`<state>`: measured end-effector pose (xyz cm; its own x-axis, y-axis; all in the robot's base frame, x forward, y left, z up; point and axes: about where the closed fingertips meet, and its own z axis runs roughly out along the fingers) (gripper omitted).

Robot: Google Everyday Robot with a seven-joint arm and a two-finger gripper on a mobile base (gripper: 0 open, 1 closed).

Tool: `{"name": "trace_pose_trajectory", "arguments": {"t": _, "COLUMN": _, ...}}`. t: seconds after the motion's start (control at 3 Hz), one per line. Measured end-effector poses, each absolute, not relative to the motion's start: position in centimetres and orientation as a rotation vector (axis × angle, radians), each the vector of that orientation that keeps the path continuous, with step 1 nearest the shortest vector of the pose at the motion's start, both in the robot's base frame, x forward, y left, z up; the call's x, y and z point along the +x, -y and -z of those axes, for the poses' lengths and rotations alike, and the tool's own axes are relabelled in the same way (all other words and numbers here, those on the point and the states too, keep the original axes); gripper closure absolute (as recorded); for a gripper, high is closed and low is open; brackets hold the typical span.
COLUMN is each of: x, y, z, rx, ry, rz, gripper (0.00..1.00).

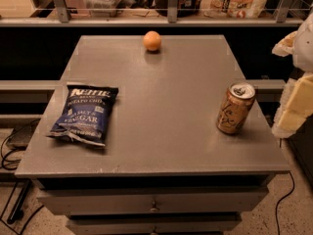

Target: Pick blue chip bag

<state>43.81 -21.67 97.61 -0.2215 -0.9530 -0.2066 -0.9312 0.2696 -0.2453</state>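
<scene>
The blue chip bag (85, 113) lies flat on the left side of the grey table (161, 146), its white "Kettle" logo facing up. It is dark navy and crinkly. My gripper (295, 84) shows as white and cream parts at the right edge of the camera view, beyond the table's right side and far from the bag. It holds nothing that I can see.
A tan-gold drink can (235, 108) stands upright near the table's right edge, close to my gripper. A small orange fruit (152, 40) sits at the far middle. A shelf with a railing and packages (239, 1) runs behind the table. Drawers (154, 204) are below the top.
</scene>
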Motion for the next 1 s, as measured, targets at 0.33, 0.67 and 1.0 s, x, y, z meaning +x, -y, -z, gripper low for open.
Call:
{"name": "trace_pose_trajectory", "arguments": {"t": 0.33, "x": 43.8, "y": 21.7, "z": -97.6, "rx": -1.725, "ry": -2.232, "rz": 0.098, "gripper": 0.0}}
{"name": "trace_pose_trajectory", "arguments": {"t": 0.67, "x": 44.1, "y": 20.3, "z": -97.6, "rx": -1.743, "ry": -2.172, "rz": 0.032, "gripper": 0.0}}
{"name": "trace_pose_trajectory", "arguments": {"t": 1.0, "x": 44.5, "y": 13.8, "z": -97.7, "rx": -1.826, "ry": -1.978, "rz": -0.135, "gripper": 0.0}}
